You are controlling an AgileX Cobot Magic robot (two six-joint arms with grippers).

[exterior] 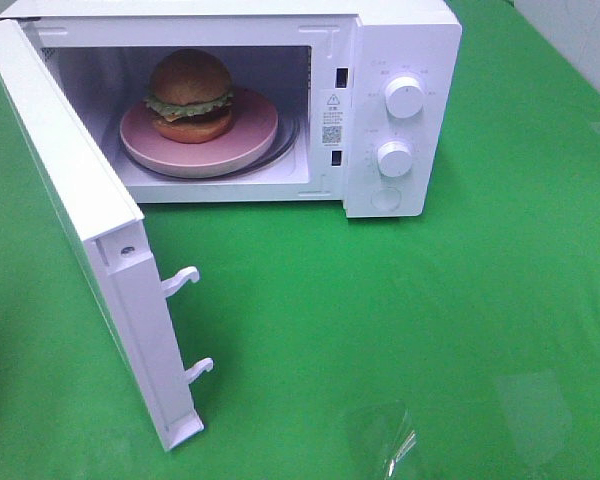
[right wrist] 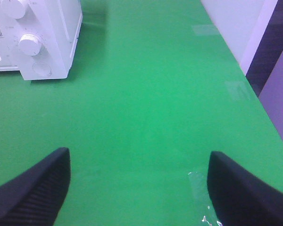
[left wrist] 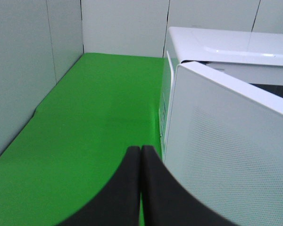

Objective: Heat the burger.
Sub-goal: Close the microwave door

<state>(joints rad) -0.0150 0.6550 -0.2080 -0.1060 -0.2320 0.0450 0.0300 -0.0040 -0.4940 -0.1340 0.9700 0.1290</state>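
Note:
The burger (exterior: 189, 95) sits on a pink round plate (exterior: 242, 140) inside the white microwave (exterior: 405, 45), whose door (exterior: 75, 215) stands swung wide open toward the front left. Neither gripper shows in the exterior high view. In the left wrist view my left gripper (left wrist: 140, 153) is shut with nothing between its black fingers, just outside the door's outer face (left wrist: 226, 155). My right gripper (right wrist: 139, 162) is open over bare green cloth, with the microwave's control panel (right wrist: 35, 42) ahead of it.
Two white knobs (exterior: 405, 97) sit on the microwave's right panel. Two latch hooks (exterior: 183, 279) stick out of the door's edge. A crumpled clear plastic piece (exterior: 385, 440) lies near the front. Grey walls (left wrist: 19, 70) border the green table.

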